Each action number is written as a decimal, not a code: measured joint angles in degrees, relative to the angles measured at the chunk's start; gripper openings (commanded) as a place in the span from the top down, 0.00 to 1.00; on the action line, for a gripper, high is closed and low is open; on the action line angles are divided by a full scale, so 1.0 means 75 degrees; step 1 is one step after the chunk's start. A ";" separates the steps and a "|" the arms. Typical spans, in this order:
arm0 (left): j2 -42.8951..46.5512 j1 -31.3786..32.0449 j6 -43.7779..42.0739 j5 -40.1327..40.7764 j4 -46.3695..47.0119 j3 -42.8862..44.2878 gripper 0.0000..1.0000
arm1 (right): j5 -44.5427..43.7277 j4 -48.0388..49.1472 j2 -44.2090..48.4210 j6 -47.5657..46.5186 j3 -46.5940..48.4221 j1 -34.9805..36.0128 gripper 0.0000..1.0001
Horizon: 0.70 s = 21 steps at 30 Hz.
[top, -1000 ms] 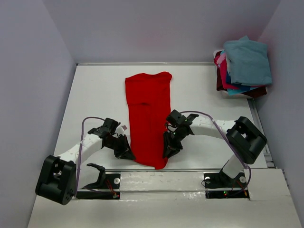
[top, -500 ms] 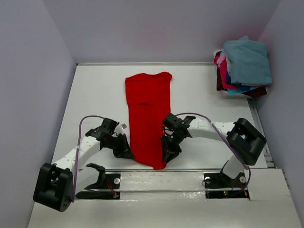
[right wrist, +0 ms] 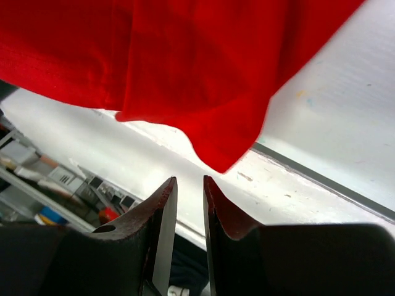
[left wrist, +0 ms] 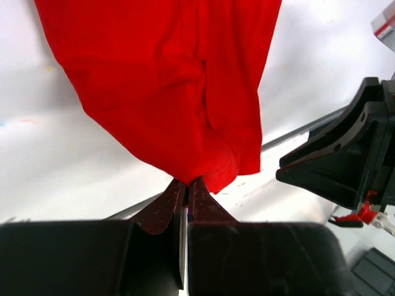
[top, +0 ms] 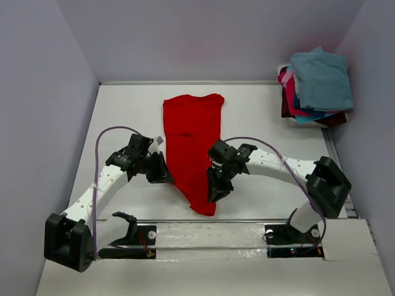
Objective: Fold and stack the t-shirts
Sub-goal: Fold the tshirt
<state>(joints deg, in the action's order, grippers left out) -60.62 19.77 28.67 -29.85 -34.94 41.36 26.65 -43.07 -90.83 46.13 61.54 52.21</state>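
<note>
I see bare white table [top: 123, 117] at 9 o'clock and at 3 o'clock of the red t-shirt [top: 192, 132]. Grey walls [top: 49, 92] shut the table in at 9, 12 and 3 o'clock.

The red t-shirt lies in the middle, long and thin. It runs from 12 o'clock down to 6 o'clock, and its low end comes near the table's front edge. The pile of t-shirts [top: 318, 86] sits in the far corner at 2 o'clock, well apart from both arms, with a teal-blue one on top.

My left claw [top: 168, 177] is at the shirt's 9 o'clock side, near the low end. It is squeezed tight on a red fold at its tips.

My right claw [top: 213, 197] is at the shirt's 3 o'clock side. Its fingers [right wrist: 162, 203] stand a little apart with nothing between them. A red corner hangs just past them, at 12 o'clock in its own camera.
</note>
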 measured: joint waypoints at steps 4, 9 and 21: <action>-0.0149 0.0000 -0.0023 0.0262 0.0003 0.0350 0.94 | -0.0463 -0.0271 -0.0125 -0.0012 0.0548 0.0000 0.70; -0.0300 0.0000 -0.0017 0.0309 0.0026 0.0376 0.94 | -0.0819 -0.0452 -0.0440 -0.0064 0.1003 0.0000 0.49; -0.0315 0.0000 -0.0009 0.0309 0.0052 0.0242 0.94 | -0.0379 -0.0498 -0.0880 -0.0230 0.0184 0.0000 0.38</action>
<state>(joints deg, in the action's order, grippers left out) -62.98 19.77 28.60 -27.53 -34.54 43.18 23.81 -46.81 -97.43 44.40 62.92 52.21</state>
